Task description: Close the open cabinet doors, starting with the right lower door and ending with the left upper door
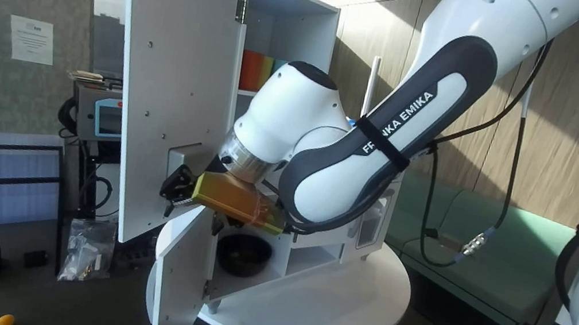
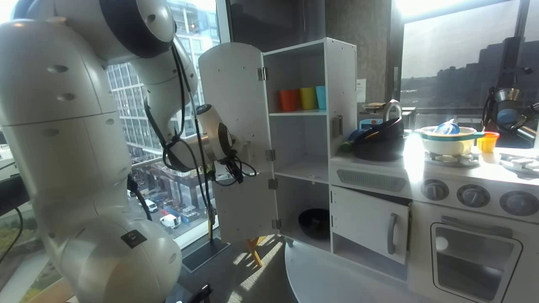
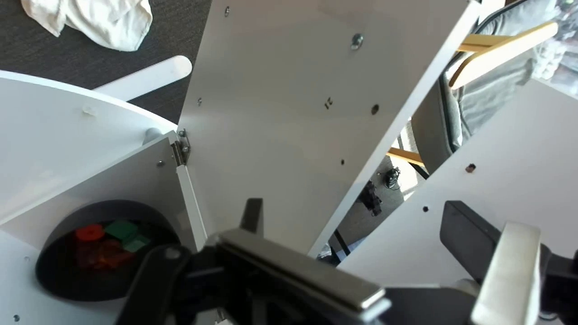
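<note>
The left upper door [image 1: 177, 63] is the tall white panel and stands wide open; it also shows in an exterior view [image 2: 236, 92] and the wrist view [image 3: 510, 149]. A shorter lower door [image 1: 184, 279] on the same cabinet is also wide open, seen in the wrist view [image 3: 289, 104]. The right lower door [image 2: 366, 219], with a grey handle, stands slightly ajar. My gripper [image 3: 356, 216] is open and empty, near the tall door's lower part and the lower door's top edge. In the wrist view, one finger overlaps each door. I cannot tell whether they touch.
A black bowl [image 1: 244, 254] stands in the lower compartment, with coloured cups [image 2: 299, 99] on the shelf above. The cabinet stands on a round white table [image 1: 324, 307]. A pot [image 2: 448, 141] and a black pan [image 2: 379, 141] are on the stove top.
</note>
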Controlling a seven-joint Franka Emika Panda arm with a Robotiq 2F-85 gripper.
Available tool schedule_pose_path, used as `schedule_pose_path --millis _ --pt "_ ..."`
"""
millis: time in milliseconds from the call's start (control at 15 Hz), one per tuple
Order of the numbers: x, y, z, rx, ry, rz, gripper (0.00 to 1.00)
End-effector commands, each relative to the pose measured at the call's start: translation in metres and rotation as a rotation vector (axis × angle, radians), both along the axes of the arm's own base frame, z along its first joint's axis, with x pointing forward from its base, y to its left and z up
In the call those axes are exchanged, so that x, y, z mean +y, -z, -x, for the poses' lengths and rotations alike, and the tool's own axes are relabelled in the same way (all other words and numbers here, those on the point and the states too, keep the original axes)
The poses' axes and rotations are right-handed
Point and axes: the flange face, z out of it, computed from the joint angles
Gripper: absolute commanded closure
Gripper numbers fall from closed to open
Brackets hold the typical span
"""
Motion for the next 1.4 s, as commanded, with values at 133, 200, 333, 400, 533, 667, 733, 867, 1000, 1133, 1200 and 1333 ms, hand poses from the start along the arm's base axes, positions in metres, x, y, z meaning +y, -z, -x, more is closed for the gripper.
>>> schedule_pose_path --millis 133,200,333,400,533,667,733,867,1000,1133,1200,1333 --pt "-0.009 0.025 -0.006 0.048 0.043 0.057 0.00" --pt "-0.010 0.031 -0.007 0.062 0.052 0.065 0.00" --pt "-0.013 0.043 -0.008 0.084 0.062 0.075 0.00" --pt "-0.014 0.048 -0.008 0.095 0.067 0.085 0.00" --pt "-0.018 0.053 -0.010 0.103 0.073 0.099 0.00" --pt "-0.026 0.052 -0.009 0.101 0.065 0.149 0.00" --pt "-0.030 0.049 -0.008 0.107 0.064 0.191 0.00" --pt "-0.041 0.041 -0.007 0.088 0.063 0.269 0.00" --pt "-0.054 0.039 -0.005 0.090 0.069 0.351 0.00" --pt "-0.068 0.039 -0.005 0.105 0.084 0.422 0.00" --pt "-0.076 0.038 -0.005 0.103 0.087 0.455 0.00" --pt "-0.090 0.036 -0.008 0.099 0.090 0.531 0.00"
